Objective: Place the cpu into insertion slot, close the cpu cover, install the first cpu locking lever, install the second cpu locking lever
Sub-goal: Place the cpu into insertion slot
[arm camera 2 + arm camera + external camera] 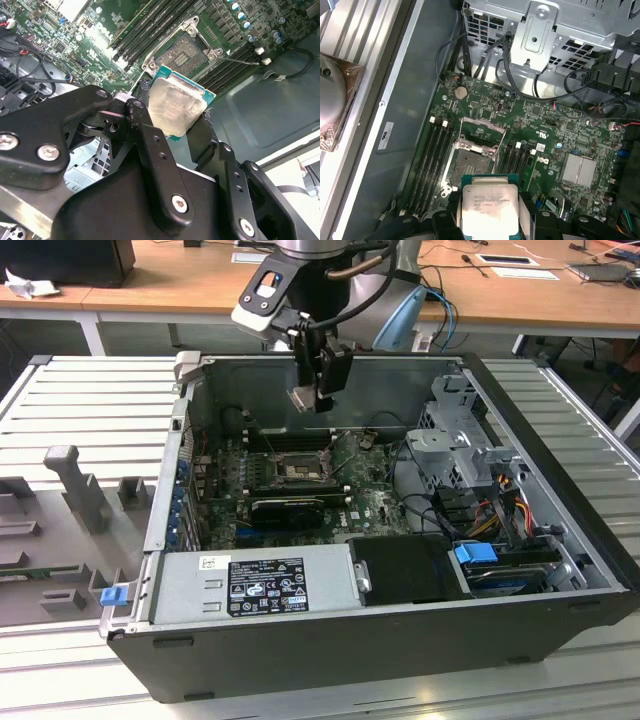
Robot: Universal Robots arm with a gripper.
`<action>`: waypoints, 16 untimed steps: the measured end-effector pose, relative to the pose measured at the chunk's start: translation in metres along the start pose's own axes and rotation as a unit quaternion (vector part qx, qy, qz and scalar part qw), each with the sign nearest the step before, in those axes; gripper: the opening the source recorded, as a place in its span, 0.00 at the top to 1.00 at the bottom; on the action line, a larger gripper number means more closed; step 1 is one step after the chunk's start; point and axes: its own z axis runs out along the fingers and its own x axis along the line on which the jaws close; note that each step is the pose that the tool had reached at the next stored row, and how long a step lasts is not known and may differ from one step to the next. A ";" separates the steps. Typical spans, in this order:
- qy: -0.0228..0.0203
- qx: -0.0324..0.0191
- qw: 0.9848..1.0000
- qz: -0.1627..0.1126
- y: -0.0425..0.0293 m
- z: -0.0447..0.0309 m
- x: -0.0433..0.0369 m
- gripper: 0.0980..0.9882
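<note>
Second wrist view puts the step plainly: the black two-fingered gripper (175, 117) has its jaws pinching the small square cpu (176, 107) by two opposite edges, its pale silvery lid facing the camera above a rim of green substrate. The chip hangs in the air over the board, close to the square dark-grey insertion slot (184, 50) but apart from it and not yet seated. By my reading the first step, placing the chip, is the one in hand, and none of the later ones has begun. In the first wrist view the thin dull-silver cpu cover (478, 146) looks swung back from the socket, leaving the blackish contact field bare. Seating the chip, I judge, calls for squaring its edges with the metal rim and lowering it flat, since a tilt could catch the contacts. Rows of long black memory slots (432, 150) flank the socket on both sides, and a thin metal rod (242, 61), possibly a released locking lever, lies out over one row. A ribbed silver heatsink (577, 170) and loose black cables (470, 55) sit well apart from the socket. In the exterior view the open dark computer case (560, 540) walls in the green motherboard (370, 505), so the arm reaches down from above.
</note>
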 end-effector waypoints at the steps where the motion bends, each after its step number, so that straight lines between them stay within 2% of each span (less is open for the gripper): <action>1: 0.000 0.000 1.000 0.001 0.0000 0.0001 0.0000 0.50; 7: -0.001 0.000 1.000 0.012 0.0000 0.0008 0.0000 0.50; 13: -0.003 -0.001 0.999 0.037 -0.0004 0.0046 -0.0001 0.50; 16: -0.006 -0.002 0.997 0.074 -0.0006 0.0074 -0.0002 0.50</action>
